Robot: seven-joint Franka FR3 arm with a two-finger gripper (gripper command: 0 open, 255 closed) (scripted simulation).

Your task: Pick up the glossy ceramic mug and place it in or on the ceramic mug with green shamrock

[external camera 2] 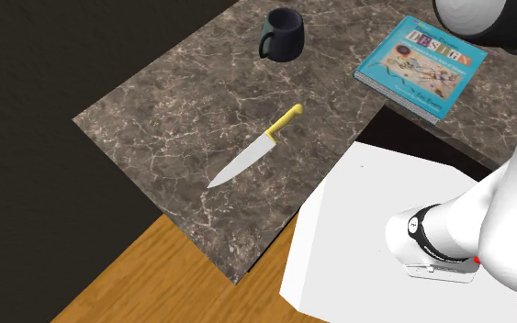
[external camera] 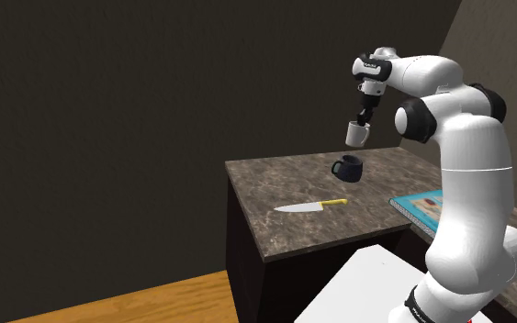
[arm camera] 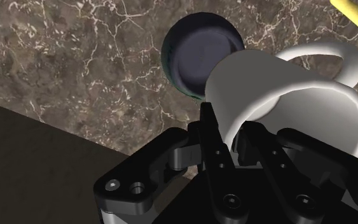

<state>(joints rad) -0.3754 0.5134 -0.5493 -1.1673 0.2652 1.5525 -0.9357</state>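
Under the dark mug (external camera: 348, 168) runs the marble counter (external camera: 275, 188), the largest surface in play. The white arm (external camera: 467, 156) reaches over it from the stand (external camera 2: 366, 220). A book (external camera 2: 421, 66) lies well apart from the dark mug, nearer the stand. A yellow-handled knife (external camera 2: 252, 151) lies on bare counter, also apart from the dark mug.

The white mug (external camera: 357, 134) hangs in the air above the dark mug, not touching it. The gripper (arm camera: 228, 130) is nearly closed and pinches the white mug's wall at the rim, on one side only.

Hazards:
1. Misalignment. In the wrist view the white mug covers part of the dark mug's opening, not all of it. Release from here likely lands it on the dark mug's rim edge, and it tips onto the counter.
2. Fit. The two mugs look similar in width, so nesting is doubtful. Expect the white mug to rest on the rim, unstable.
3. Drop height. Release across the present gap risks a bounce, or knocks the dark mug over.
4. Grip. A one-wall pinch may let the white mug swing during descent.
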